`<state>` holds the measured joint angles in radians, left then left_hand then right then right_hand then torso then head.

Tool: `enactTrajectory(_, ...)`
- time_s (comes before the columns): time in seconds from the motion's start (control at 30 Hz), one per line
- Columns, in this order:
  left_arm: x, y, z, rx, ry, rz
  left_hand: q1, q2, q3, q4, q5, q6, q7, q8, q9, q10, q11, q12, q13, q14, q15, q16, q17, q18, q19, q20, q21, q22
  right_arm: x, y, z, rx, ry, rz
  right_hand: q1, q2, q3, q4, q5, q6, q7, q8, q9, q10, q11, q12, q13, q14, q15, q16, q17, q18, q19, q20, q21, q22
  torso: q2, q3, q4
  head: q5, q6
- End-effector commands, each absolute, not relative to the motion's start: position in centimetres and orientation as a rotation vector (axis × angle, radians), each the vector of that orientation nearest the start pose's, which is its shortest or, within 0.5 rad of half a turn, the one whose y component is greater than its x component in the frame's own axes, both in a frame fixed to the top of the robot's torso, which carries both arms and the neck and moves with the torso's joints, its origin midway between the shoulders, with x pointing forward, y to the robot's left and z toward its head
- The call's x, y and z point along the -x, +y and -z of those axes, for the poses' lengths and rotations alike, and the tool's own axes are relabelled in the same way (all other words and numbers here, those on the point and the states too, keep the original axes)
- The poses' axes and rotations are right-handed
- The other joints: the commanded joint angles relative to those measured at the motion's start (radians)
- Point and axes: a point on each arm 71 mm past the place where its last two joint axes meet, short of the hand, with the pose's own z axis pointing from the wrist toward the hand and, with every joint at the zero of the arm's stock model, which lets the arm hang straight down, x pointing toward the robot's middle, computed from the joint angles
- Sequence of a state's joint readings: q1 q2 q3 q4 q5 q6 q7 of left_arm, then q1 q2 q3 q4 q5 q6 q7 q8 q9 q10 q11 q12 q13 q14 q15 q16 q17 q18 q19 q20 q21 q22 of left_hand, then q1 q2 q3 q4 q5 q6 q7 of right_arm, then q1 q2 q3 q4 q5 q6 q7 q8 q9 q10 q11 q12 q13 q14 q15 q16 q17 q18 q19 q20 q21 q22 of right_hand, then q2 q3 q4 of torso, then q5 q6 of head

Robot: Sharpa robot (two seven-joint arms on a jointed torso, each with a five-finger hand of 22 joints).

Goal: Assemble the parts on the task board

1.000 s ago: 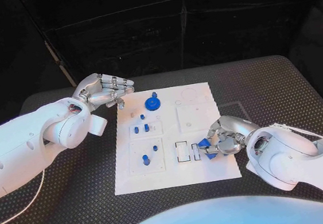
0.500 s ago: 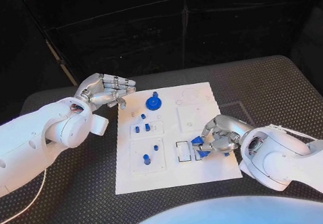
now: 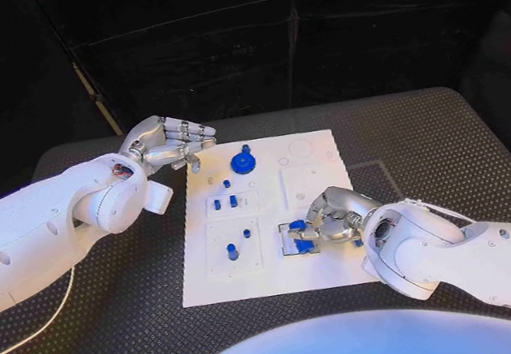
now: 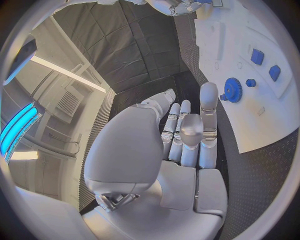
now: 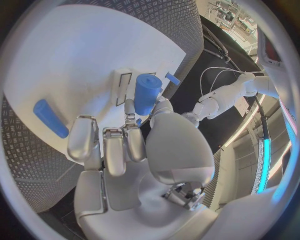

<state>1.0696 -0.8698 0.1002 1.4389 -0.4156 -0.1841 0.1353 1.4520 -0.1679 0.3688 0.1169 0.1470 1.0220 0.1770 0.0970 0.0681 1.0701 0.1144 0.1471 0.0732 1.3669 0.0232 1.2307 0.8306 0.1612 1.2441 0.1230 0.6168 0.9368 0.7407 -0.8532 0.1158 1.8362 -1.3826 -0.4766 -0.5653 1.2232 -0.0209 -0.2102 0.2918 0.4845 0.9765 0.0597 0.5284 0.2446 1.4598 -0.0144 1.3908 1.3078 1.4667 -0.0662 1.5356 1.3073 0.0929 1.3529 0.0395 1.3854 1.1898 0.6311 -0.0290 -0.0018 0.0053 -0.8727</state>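
Observation:
The white task board [image 3: 311, 154] lies mid-table. My right hand [image 3: 332, 224] is low over its near right part and pinches a blue part [image 3: 297, 225] between thumb and fingers. That blue part [image 5: 147, 92] hangs right by a white slotted frame [image 5: 122, 86]; whether they touch I cannot tell. Another blue bar [image 5: 50, 117] lies flat on the board beside the hand. My left hand [image 3: 171, 143] hovers off the board's far left corner, fingers mostly straight, holding nothing. A blue gear [image 3: 243, 162] stands at the far end, also in the left wrist view [image 4: 232, 90].
Several small blue pegs [image 3: 223, 204] stand in the board's left column, one lower down [image 3: 231, 252]. Black ribbed table [image 3: 461, 133] surrounds the board. A dark curtain closes off the back.
My right hand has carried the blue part leftward, from just right of the slotted frames to over them. The left hand has stayed in place.

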Motion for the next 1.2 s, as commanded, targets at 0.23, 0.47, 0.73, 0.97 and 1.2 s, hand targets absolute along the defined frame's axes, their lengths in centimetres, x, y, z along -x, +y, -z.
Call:
enactTrajectory(0.23,-49.28,23.88,20.85,0.889,1.719,1.311,-0.009,0.003,-0.003,-0.005,0.0,-0.001,0.005,0.007,-0.001,-0.01,0.002,0.007,0.0,-0.005,0.002,0.0,-0.001,0.016,-0.005,0.0,-0.004,-0.001,-35.53,-14.53,28.92,-0.451,1.974,-0.66,0.0,0.007,-0.002,-0.002,0.003,0.009,-0.002,0.006,0.002,0.009,-0.002,-0.002,0.053,0.088,-0.01,0.004,0.176,-0.014,0.005,-0.001,0.005,0.001,-0.001,0.0004,-0.0008,0.003,0.0)
enactTrajectory(0.47,-49.26,23.87,20.85,0.889,1.721,1.312,-0.009,0.002,-0.003,-0.005,0.0,-0.001,0.005,0.007,-0.001,-0.011,0.002,0.007,-0.001,-0.005,0.002,0.0,-0.001,0.015,-0.005,0.0,-0.004,-0.001,-35.57,-14.25,29.02,-0.447,1.981,-0.661,-0.046,-0.01,-0.028,0.001,-0.158,0.009,-0.003,0.009,0.007,0.008,-0.002,-0.008,0.052,0.087,-0.012,0.003,0.174,-0.014,0.003,-0.004,0.004,0.0,-0.001,0.0001,-0.0012,0.004,0.0)
enactTrajectory(0.73,-49.24,23.92,20.85,0.89,1.722,1.31,-0.01,0.002,-0.003,-0.005,0.0,-0.001,0.005,0.006,-0.001,-0.012,0.002,0.008,-0.001,-0.006,0.002,0.0,-0.001,0.016,-0.005,0.0,-0.005,-0.002,-35.66,-14.28,29.13,-0.452,1.984,-0.651,-0.183,-0.124,0.019,0.006,-0.415,-0.005,0.001,0.013,0.015,-0.002,0.001,-0.03,0.039,0.085,-0.009,-0.002,0.161,-0.01,-0.008,-0.001,-0.007,-0.016,-0.001,0.0004,-0.0012,0.004,0.0)
enactTrajectory(0.97,-49.22,23.96,20.85,0.892,1.723,1.308,-0.01,0.003,-0.003,-0.005,0.0,-0.002,0.005,0.006,-0.001,-0.013,0.002,0.008,-0.001,-0.006,0.002,0.0,-0.001,0.015,-0.005,0.0,-0.004,-0.001,-35.61,-14.4,28.99,-0.449,1.973,-0.652,-0.196,-0.129,0.028,0.006,-0.415,-0.009,0.002,0.015,0.017,-0.007,0.002,-0.039,0.031,0.084,-0.008,-0.004,0.159,-0.009,-0.01,0.0,-0.01,-0.02,-0.001,0.0004,-0.0017,0.004,0.0)
enactTrajectory(1.2,-49.21,24.01,20.84,0.892,1.722,1.307,-0.01,0.003,-0.004,-0.005,0.0,-0.003,0.005,0.006,-0.001,-0.014,0.002,0.008,-0.001,-0.006,0.003,0.0,-0.001,0.015,-0.005,0.0,-0.005,-0.002,-35.36,-14.51,28.58,-0.427,1.957,-0.667,-0.096,-0.092,0.065,-0.001,-0.344,-0.01,0.001,0.023,0.023,-0.004,0.001,-0.038,0.037,0.085,-0.008,-0.003,0.162,-0.01,-0.007,0.0,-0.009,-0.015,-0.001,0.0008,-0.0023,0.003,0.0)
